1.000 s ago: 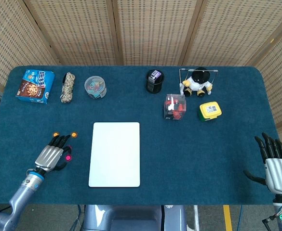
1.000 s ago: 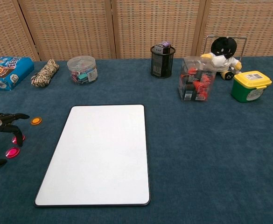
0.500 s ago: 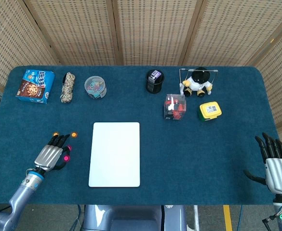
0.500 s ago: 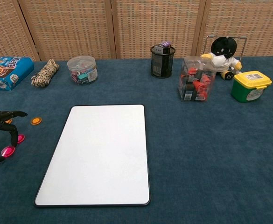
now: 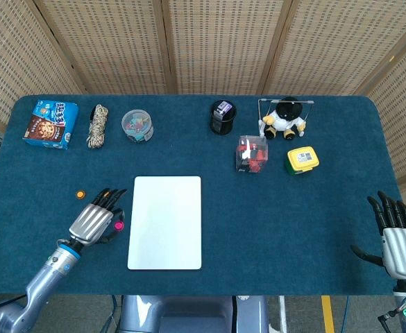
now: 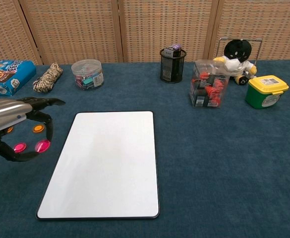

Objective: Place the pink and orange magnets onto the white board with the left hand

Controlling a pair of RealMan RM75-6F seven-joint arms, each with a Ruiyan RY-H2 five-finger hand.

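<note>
- Pinching a pink magnet [image 6: 42, 146] between thumb and a finger: left hand [image 6: 17, 130], raised just left of the white board [image 6: 105, 163]; other fingers arched forward.
- Same left hand in the head view [image 5: 95, 222], magnet seen only as a pink spot at the fingertips beside the board's left edge.
- Lying flat on the table [image 6: 219, 158] left of the board: second pink magnet [image 6: 20, 147], partly ringed by the curled thumb in the chest view; hidden under the hand in the head view.
- Resting further left of the board: orange magnet [image 6: 38, 128]; another orange magnet [image 5: 80, 193] mostly hidden behind the hand in the chest view.
- Running away from the robot with its long axis, short edges near and far: white board, bare.
- Cut off at the frame's bottom right, far right of the board: right hand [image 5: 399, 239], fingers straight and apart, thumb out, holding nothing.
- Too small to read, beyond the board: snack box [image 5: 51, 124] labelling.
</note>
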